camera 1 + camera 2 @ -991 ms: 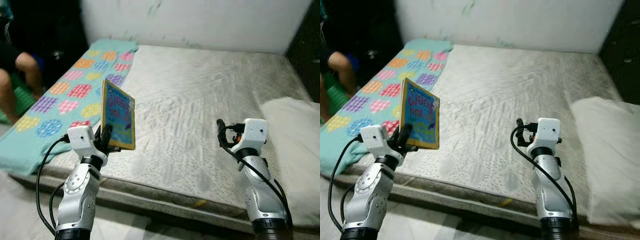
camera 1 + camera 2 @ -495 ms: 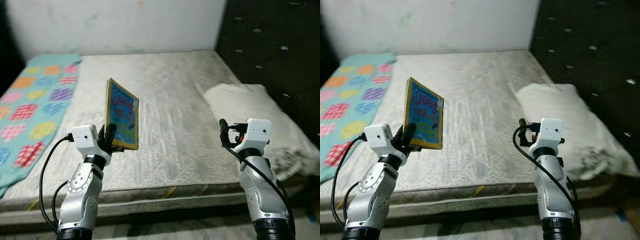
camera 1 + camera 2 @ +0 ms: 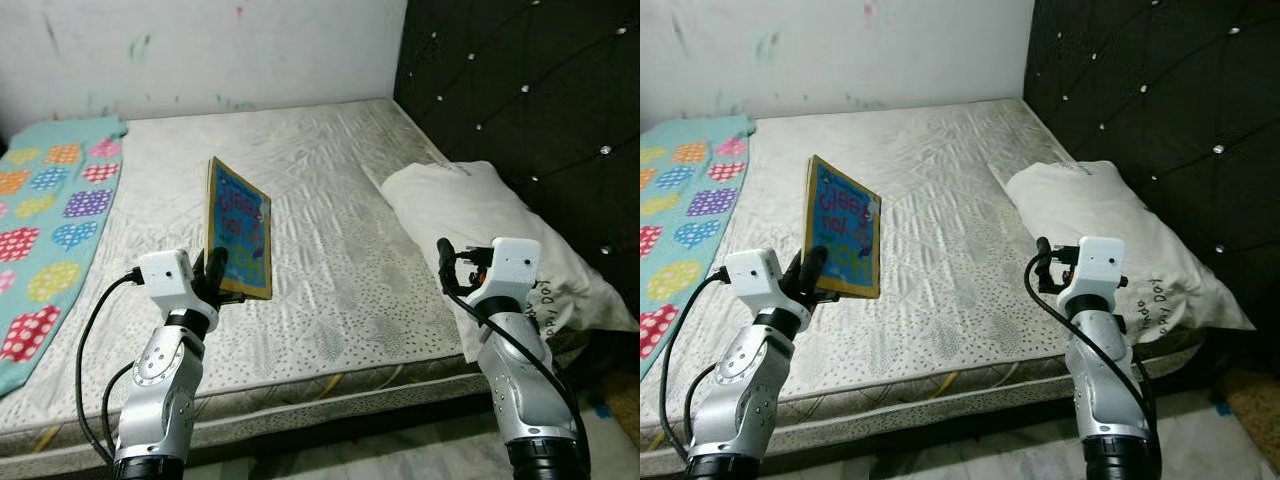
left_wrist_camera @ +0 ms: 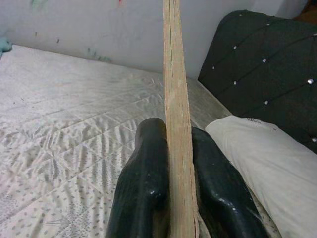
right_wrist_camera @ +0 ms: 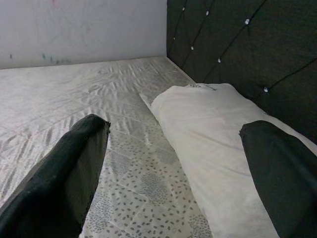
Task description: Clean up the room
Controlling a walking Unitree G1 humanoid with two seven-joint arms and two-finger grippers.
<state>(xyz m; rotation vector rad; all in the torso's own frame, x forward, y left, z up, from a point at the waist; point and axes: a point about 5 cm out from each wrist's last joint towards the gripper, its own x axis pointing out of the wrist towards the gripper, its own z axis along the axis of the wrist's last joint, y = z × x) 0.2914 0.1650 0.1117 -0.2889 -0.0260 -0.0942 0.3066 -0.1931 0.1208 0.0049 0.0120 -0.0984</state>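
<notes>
A thin children's book [image 3: 238, 229] with a blue, colourful cover and yellow border stands upright, held by its lower edge above the near part of the mattress. My left gripper [image 3: 215, 278] is shut on it; in the left wrist view the book's edge [image 4: 176, 124] runs between the two black fingers [image 4: 143, 188]. My right gripper [image 3: 447, 265] is open and holds nothing, raised over the near right of the bed beside the pillow. In the right wrist view its fingers [image 5: 64, 168] stand wide apart.
A bare patterned mattress [image 3: 330, 200] fills the middle. A white pillow [image 3: 480, 225] lies at its right by the dark tufted headboard [image 3: 520, 90]. A teal blanket with coloured hearts [image 3: 45, 215] lies along the left side. A marked white wall [image 3: 200, 50] stands behind.
The camera has swung to the right: the headboard and pillow came further into view and the teal blanket slid left. Both arms have swung along with the camera, with the book still held.
</notes>
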